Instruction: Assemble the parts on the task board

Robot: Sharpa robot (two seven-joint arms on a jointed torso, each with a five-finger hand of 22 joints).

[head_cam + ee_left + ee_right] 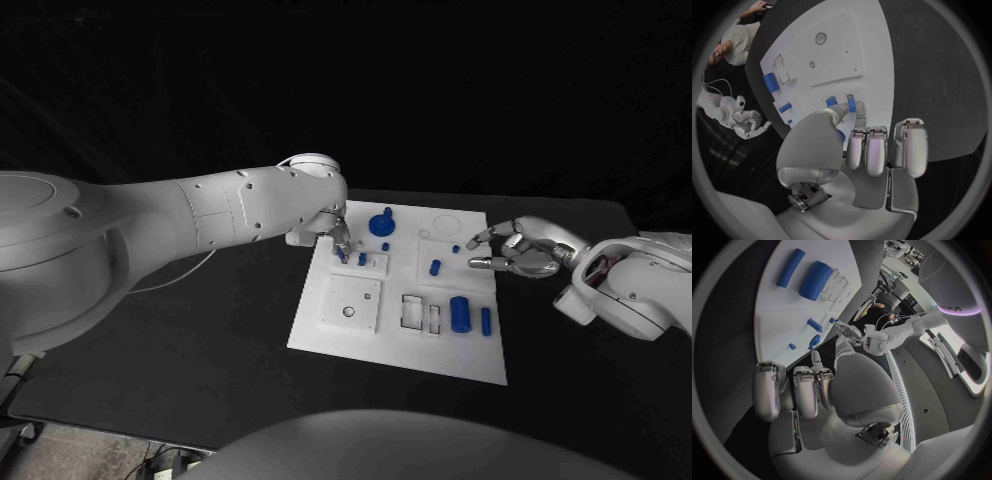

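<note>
The left hand pinches a small blue peg upright at the white board, seemingly to seat it, while the right hand hovers curled and empty just beside the board's edge.

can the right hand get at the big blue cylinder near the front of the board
Probably yes: the right hand hovers empty by the task board's right edge, and the big blue cylinder lies uncovered nearby with nothing between them.
</note>
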